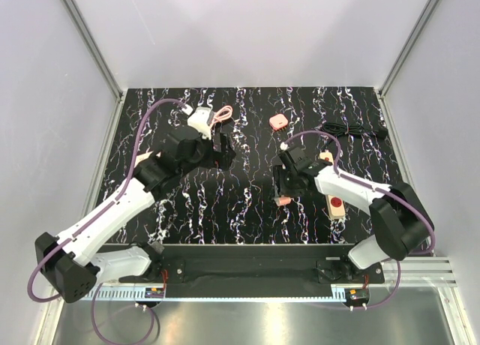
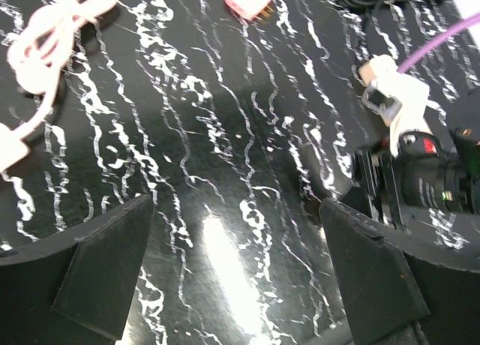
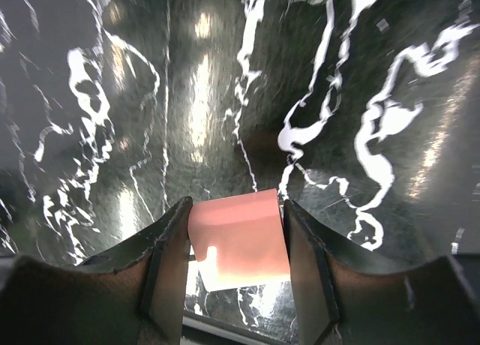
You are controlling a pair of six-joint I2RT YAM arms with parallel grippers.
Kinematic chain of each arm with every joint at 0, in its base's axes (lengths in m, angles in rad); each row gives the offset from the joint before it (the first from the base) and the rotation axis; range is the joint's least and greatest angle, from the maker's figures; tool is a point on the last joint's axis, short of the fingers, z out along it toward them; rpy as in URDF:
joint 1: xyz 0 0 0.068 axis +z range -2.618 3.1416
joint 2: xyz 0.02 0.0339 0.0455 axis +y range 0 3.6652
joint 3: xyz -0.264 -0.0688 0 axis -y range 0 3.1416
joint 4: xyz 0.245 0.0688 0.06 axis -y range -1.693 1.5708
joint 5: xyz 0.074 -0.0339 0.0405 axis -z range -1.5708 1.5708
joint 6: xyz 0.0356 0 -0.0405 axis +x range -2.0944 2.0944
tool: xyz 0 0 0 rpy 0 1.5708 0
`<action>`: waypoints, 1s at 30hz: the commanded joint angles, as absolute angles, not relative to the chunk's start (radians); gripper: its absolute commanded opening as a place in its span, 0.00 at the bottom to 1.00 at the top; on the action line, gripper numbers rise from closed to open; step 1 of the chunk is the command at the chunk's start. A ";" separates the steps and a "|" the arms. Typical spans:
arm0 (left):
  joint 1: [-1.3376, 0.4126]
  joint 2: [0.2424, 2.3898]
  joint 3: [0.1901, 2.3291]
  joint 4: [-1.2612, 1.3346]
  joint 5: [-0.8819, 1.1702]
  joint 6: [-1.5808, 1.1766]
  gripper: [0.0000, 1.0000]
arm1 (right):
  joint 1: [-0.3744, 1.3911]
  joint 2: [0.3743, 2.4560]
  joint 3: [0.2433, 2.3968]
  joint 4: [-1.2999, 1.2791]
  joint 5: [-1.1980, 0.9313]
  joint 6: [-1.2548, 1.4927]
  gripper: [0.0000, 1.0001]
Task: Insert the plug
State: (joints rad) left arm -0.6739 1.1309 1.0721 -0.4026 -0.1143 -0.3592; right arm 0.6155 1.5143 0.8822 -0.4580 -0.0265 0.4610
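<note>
Pinching a pink block (image 3: 238, 240) low over the counter (image 1: 225, 217), the right claw (image 1: 283, 195) works at the near side; farther back the left claw (image 2: 240, 270) hangs spread and empty, and beyond both the plug (image 1: 278, 121) lies untouched, well apart from either claw. Judged stage: the plug is not yet grasped, so the next move calls for the right claw to open and release the pink block. Only the left wrist view shows the plug's prongs; only the right wrist view confirms the block is clamped; no socket could be identified.
</note>
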 commanded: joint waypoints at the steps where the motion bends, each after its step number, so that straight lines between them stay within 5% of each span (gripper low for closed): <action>1: -0.672 1.071 1.063 -0.388 -0.032 -0.402 0.99 | 0.623 1.500 0.867 -0.410 0.049 0.492 0.39; 16: -0.696 1.083 0.959 -0.314 0.143 -0.223 0.92 | 0.624 1.376 0.802 -0.394 0.040 0.474 0.86; 23: -0.871 1.307 1.135 -0.450 0.012 -0.103 0.86 | 0.516 1.155 0.873 -0.590 0.216 0.486 0.94; 27: -0.965 1.478 1.221 -0.460 0.028 -0.023 0.86 | 0.280 1.004 0.877 -0.591 -0.038 0.497 0.94; 30: -1.043 1.639 1.343 -0.528 0.009 0.046 0.85 | 0.252 0.899 0.916 -0.600 -0.032 0.506 0.94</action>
